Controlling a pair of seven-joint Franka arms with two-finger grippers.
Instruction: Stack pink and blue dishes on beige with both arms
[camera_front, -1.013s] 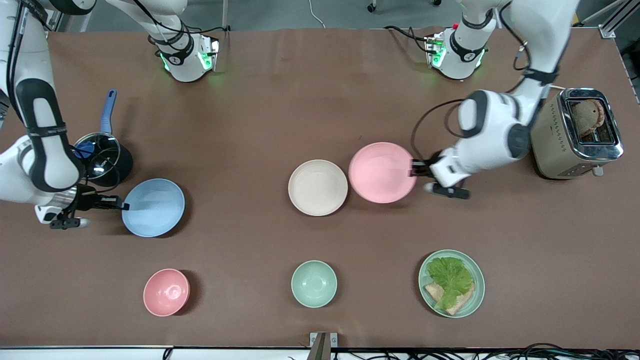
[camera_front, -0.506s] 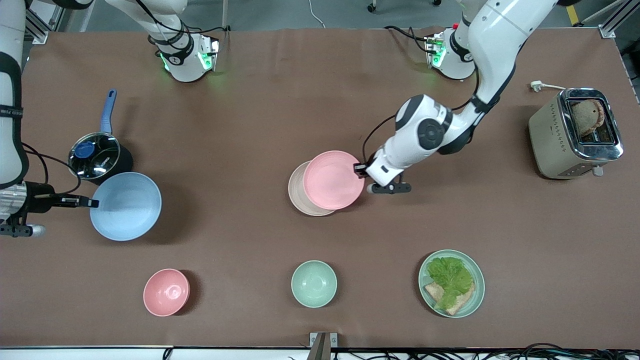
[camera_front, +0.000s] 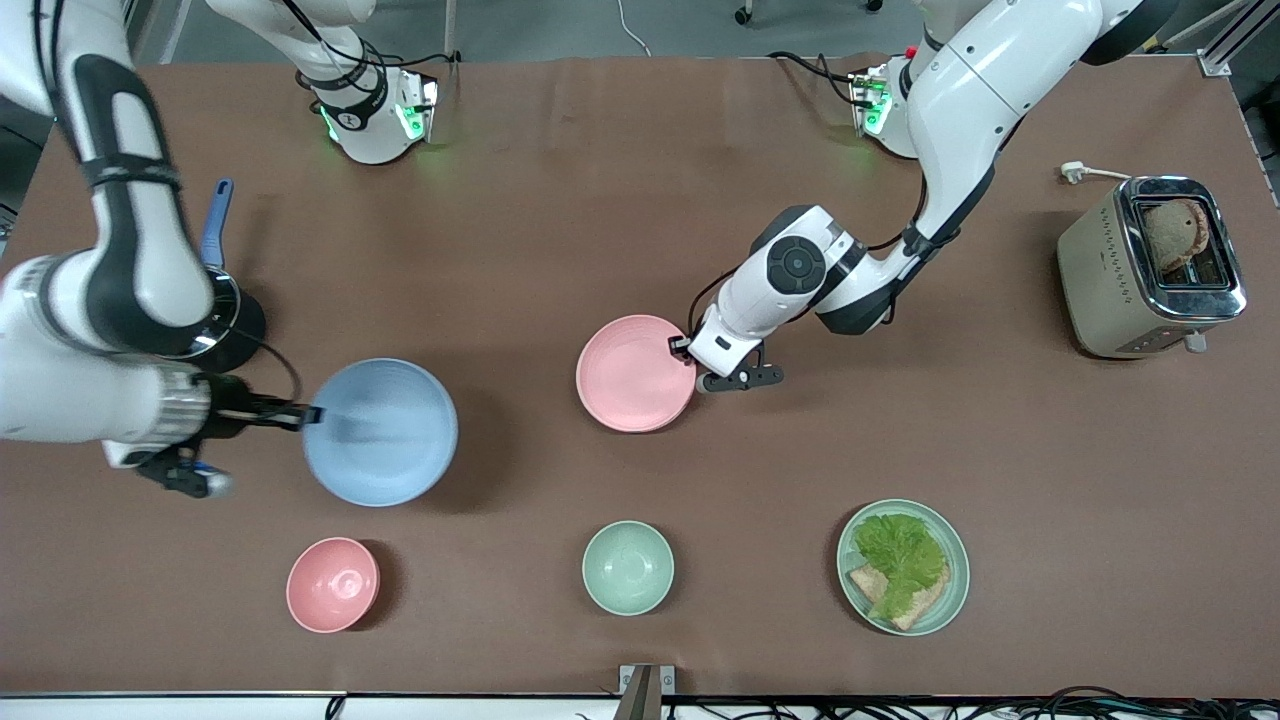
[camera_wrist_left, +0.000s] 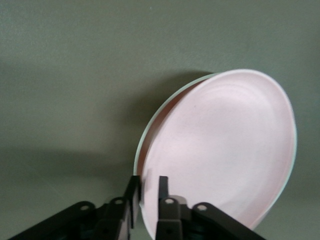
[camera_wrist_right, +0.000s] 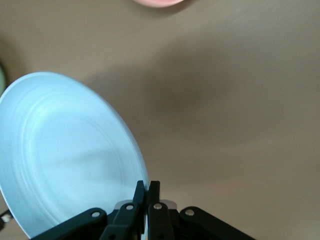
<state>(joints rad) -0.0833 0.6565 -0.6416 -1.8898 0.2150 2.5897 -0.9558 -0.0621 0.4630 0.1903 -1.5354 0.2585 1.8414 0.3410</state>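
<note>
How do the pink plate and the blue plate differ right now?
The pink plate covers the beige plate, of which only a thin rim shows in the left wrist view; the blue plate is over bare table, toward the right arm's end. The left gripper is letting go of the pink plate's rim, the right gripper grips the blue plate's. Both look the same size and shallow round shape.

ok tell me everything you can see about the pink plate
The pink plate is shallow, round and matte pale pink, with faint concentric rings inside. It sits mid-table, directly over the beige plate, whose rim peeks out beneath it only in the left wrist view. The left gripper is letting go of its rim at the edge toward the left arm's end. The mint-green bowl lies nearer the front camera.
</note>
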